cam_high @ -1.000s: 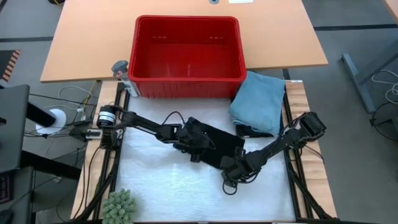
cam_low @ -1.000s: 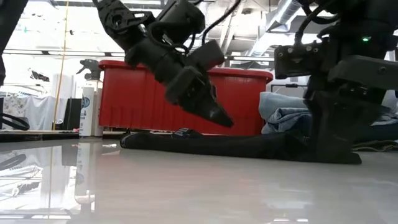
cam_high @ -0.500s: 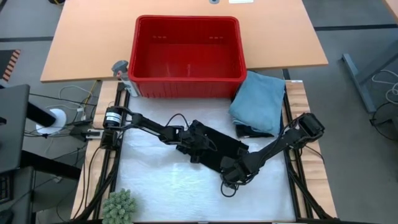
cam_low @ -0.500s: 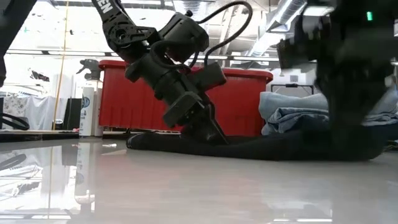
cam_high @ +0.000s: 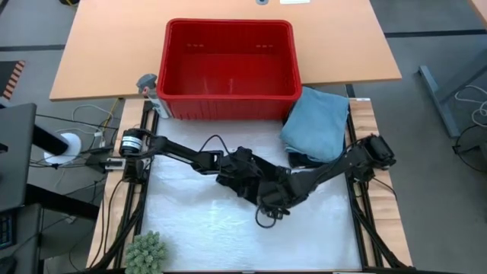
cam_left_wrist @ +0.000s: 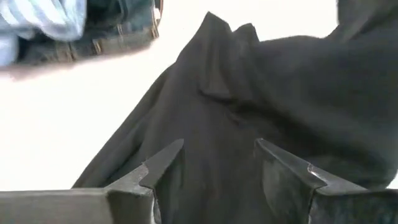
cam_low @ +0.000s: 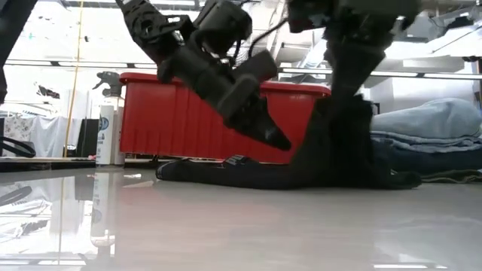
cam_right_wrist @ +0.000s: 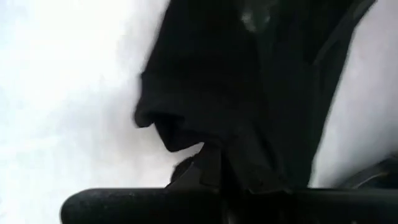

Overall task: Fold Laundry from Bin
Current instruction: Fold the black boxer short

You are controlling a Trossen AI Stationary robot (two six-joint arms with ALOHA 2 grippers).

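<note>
A black garment (cam_high: 283,178) lies on the white table top, mostly under both arms. My right gripper (cam_high: 275,204) is shut on it, and part of it is raised above the table (cam_low: 339,143). My left gripper (cam_low: 273,138) hovers open, slanting down over the flat part (cam_left_wrist: 249,106) without touching it. The red bin (cam_high: 228,27) stands at the far edge. A folded light blue garment (cam_high: 316,125) rests on darker cloth to the bin's right. My right gripper holds the black garment by a bunched fold (cam_right_wrist: 214,146) at its near right part, coming from above with the fingers pointing steeply down. The cloth hangs below the fingers as a dark column, and its lower end (cam_low: 354,179) stays on the table.
A spray bottle (cam_high: 148,85) stands at the bin's left corner. A green spiky ball (cam_high: 144,253) sits at the table's near left. Denim and striped cloth (cam_left_wrist: 68,31) lie under the blue stack. Bare white surface shows near the front edge (cam_high: 213,236).
My right gripper has risen and shifted a little toward the table's left, taking the black garment's near right part up with it. The rest of the garment has stayed flat. My left gripper dipped toward the cloth and came back up.
</note>
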